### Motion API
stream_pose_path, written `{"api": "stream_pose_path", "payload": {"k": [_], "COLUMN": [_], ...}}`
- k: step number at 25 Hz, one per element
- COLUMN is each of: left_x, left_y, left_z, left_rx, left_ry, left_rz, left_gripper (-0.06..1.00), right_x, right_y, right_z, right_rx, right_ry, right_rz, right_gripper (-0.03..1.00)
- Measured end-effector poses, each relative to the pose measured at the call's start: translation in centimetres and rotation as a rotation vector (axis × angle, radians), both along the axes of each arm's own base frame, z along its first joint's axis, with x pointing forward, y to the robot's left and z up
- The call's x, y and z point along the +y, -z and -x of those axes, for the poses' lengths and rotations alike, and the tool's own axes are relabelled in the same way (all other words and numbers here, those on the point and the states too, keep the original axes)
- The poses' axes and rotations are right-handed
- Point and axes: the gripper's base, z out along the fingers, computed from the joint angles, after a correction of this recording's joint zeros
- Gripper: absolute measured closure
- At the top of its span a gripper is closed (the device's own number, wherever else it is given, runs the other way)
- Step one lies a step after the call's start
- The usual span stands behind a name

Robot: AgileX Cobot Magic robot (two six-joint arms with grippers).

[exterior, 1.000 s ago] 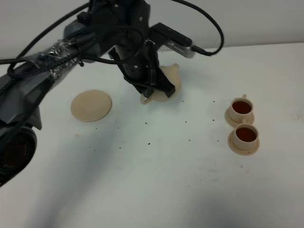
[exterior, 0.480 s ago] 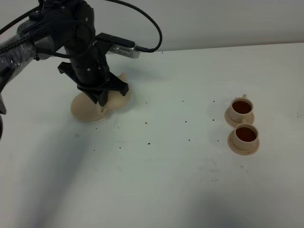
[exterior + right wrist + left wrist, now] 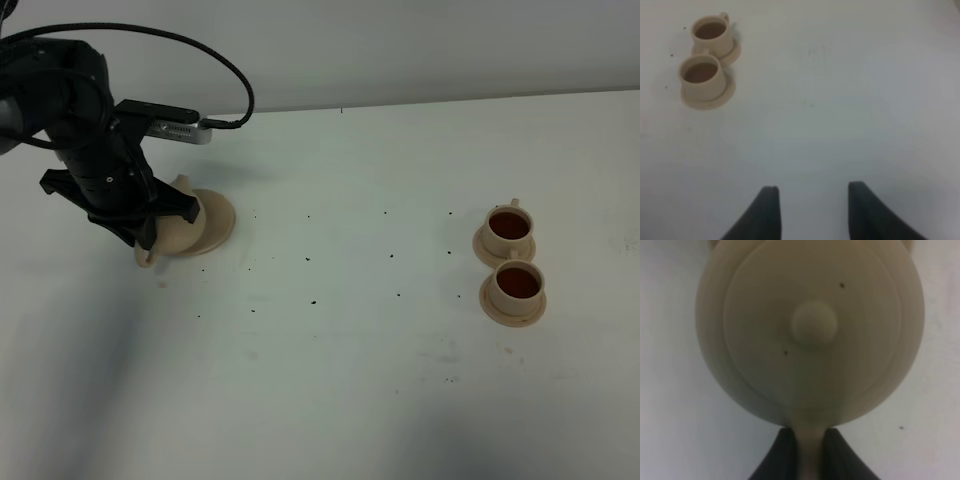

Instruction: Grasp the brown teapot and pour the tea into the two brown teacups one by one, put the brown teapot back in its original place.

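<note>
Our left pincer [image 3: 807, 452] is clamped tight on the loop handle of the brown teapot [image 3: 810, 330], which hangs just ahead of its jaws, partly over the round saucer [image 3: 212, 222] below. Both teacups [image 3: 508, 228] [image 3: 515, 286], well off to our right, look full. We judge we're returning the pot; next we centre it, lower gently, then release.

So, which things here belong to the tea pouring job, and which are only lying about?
Belong to the job:
- brown teapot, held by the left tool
- large saucer under it
- two teacups, both holding tea

Only lying about:
- dark specks on the table
</note>
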Motion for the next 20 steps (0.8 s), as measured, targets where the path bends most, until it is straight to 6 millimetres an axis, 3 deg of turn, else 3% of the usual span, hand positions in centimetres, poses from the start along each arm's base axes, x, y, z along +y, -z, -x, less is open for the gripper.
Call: {"api": "stream_pose_path", "payload": {"k": [4,9,20], "left_x": [0.7,0.5,0.1], "left_y": [1.0,0.9,1.1], "left_z": [0.0,-0.8,-1.0], "left_rx": [-0.042,-0.130,-0.144], "left_ry": [-0.001,0.003,0.011], "left_rz": [-0.010,0.008,0.054], "left_gripper": [0.82,0.82,0.82], "right_x": [0.0,0.0,0.0], "right_y": [0.0,0.0,0.0], "right_z": [0.0,0.0,0.0], "right_rx": [0.000,0.000,0.000], "right_ry": [0.000,0.000,0.000], "right_rz": [0.000,0.000,0.000], "right_gripper": [0.64,0.64,0.64]}}
